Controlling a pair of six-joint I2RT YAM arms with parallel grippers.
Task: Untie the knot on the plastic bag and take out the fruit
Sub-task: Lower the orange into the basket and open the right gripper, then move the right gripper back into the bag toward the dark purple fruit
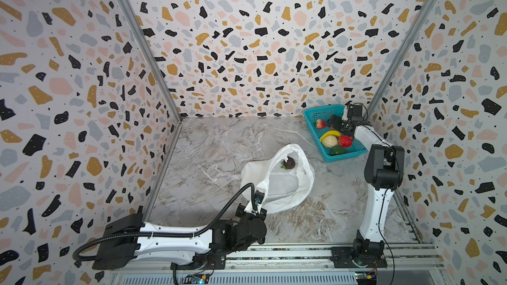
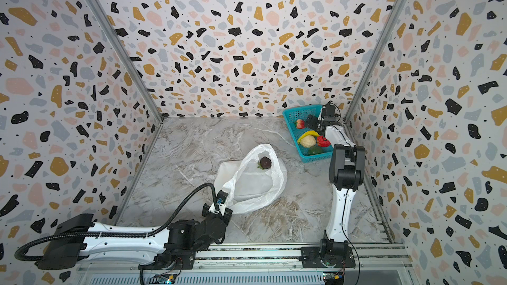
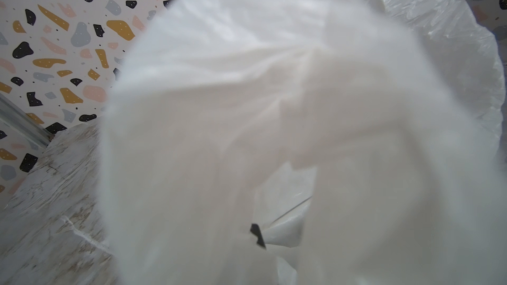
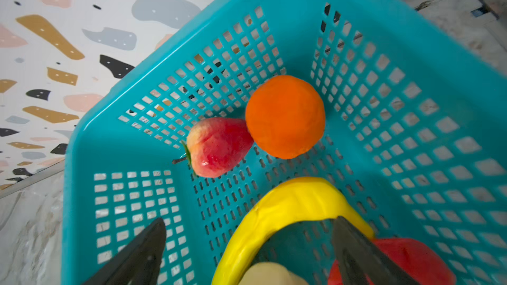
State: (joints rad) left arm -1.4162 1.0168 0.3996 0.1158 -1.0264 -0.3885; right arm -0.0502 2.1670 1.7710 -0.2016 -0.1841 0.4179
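Observation:
The white plastic bag (image 1: pixel 285 185) (image 2: pixel 255 185) lies mid-table with its mouth wide open; no knot shows. One dark purple-brown fruit (image 1: pixel 288 163) (image 2: pixel 265 162) sits inside it. My left gripper (image 1: pixel 259 196) (image 2: pixel 222 197) is shut on the bag's near-left edge, and in the left wrist view the plastic (image 3: pixel 274 105) hides the jaws. My right gripper (image 4: pixel 250 222) (image 1: pixel 336 123) hangs open over the basket, holding nothing. Below it lie an orange (image 4: pixel 285 116), a pinkish-red fruit (image 4: pixel 216 146) and a banana (image 4: pixel 288 204).
The teal mesh basket (image 1: pixel 315 113) (image 2: pixel 295 112) stands at the back right corner. It also holds a beige bumpy fruit (image 1: pixel 329 141), a red one (image 1: pixel 345 140) and a green one (image 1: pixel 337 150). Patterned walls close in the marble table (image 1: pixel 208 154) on three sides.

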